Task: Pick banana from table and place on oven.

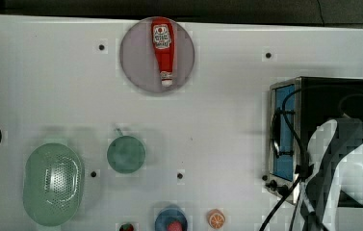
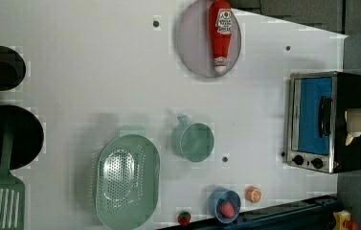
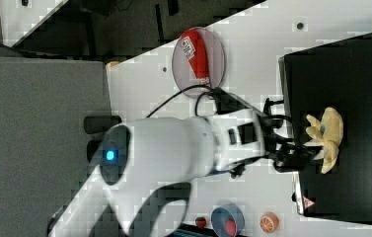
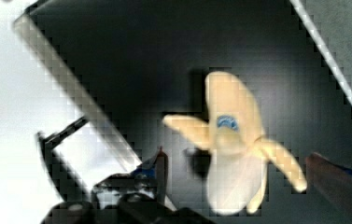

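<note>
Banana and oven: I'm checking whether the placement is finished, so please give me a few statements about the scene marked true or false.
1. The banana lies on the black top of the oven. True.
2. The ketchup bottle stands upright on the bare table. False: it lies flat on a round plate.
3. The hand is shut on the banana. False: its fingers stand apart on either side of the banana.
4. The orange slice sits on the oven. False: it is on the table, beside the blue cup.
5. The blue cup holds a red toy. True.
</note>
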Robot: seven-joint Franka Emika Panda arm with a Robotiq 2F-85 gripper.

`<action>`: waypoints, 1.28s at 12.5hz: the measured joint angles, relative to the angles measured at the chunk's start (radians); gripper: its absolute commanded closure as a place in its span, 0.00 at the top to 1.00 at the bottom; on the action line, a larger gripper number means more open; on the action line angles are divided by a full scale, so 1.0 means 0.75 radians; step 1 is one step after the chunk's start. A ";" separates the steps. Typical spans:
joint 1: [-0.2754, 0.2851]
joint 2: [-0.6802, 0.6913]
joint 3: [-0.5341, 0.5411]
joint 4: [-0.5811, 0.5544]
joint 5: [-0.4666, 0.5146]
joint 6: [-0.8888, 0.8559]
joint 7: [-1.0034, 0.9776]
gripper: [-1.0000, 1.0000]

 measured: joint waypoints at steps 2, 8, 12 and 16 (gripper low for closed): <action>0.022 -0.100 0.043 -0.004 -0.027 -0.123 0.016 1.00; 0.061 -0.388 0.415 0.026 -0.019 -0.417 0.574 1.00; 0.127 -0.449 0.689 0.044 -0.006 -0.454 0.968 1.00; 0.193 -0.475 0.723 0.021 -0.015 -0.513 1.112 1.00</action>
